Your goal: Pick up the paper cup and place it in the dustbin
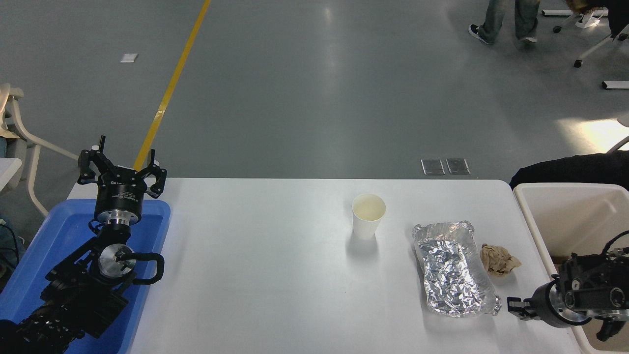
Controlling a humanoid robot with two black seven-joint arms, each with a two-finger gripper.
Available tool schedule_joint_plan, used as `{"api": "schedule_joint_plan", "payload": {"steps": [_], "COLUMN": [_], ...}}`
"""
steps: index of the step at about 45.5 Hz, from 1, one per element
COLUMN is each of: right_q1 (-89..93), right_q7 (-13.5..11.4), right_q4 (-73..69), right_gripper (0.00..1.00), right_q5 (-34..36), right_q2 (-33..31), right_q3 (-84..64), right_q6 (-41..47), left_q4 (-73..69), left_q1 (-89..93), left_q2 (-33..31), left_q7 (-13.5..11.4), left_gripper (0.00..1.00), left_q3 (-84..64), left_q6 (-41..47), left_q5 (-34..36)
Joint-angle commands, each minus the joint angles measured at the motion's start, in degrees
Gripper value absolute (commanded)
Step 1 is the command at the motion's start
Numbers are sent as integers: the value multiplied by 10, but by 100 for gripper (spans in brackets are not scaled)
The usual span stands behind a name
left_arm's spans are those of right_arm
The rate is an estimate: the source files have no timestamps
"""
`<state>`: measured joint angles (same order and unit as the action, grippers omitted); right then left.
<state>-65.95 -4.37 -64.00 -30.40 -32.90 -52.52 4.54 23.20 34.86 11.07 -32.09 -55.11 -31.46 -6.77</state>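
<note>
The paper cup [368, 216] stands upright near the middle of the white table [255, 275], white outside and cream inside, with nothing touching it. The dustbin [525, 206], a deep cream-white bin, sits off the table's right edge. My right gripper [515, 305] comes in low at the right, pointing down beside the bin's near end, well short of the cup. How its fingers stand is too small to make out. My left gripper [123, 166] is parked over the blue tray at the far left, its fingers spread open and holding nothing.
A crinkled silver foil tray [452, 268] lies between the cup and my right arm. A crumpled brown paper ball [499, 259] rests just right of it. A shallow blue tray [44, 246] sits under the left arm. A person's legs [506, 19] show far back.
</note>
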Motion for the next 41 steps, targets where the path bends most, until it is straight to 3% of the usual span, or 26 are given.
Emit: {"api": "schedule_joint_plan", "payload": {"steps": [1,31,32,33,34,36,41], "right_q1": [-2,-82,-86,-89,-92,-98,-118], "right_q7": [1,0,0,0,1,2,1], "right_q4": [-2,-36,-35,-33,-32,-31,-33], "right_gripper": [0,0,8,26,47,98,100], "right_q5": [0,5,7,7,8,9,10], "right_q2": [-8,-15,-14,-12,-11,-11,-15], "right_q3": [0,-17,-17,-17,-17,-14,-14], "right_q6": [0,8,7,6,4,1,8], "left_q4": [0,0,0,0,0,0,0], "left_q1": [-1,-1,-1,-1,-1,-1,-1], "left_q2": [-1,-1,-1,-1,-1,-1,-1], "left_q7": [-2,0,0,-1,0,-1,-1], "left_gripper": [99,99,99,99,99,99,99], "left_q3": [-1,-1,0,-1,-1,-1,0], "left_q6": [0,0,0,0,0,0,0], "left_q5": [3,1,1,0,0,0,0]}}
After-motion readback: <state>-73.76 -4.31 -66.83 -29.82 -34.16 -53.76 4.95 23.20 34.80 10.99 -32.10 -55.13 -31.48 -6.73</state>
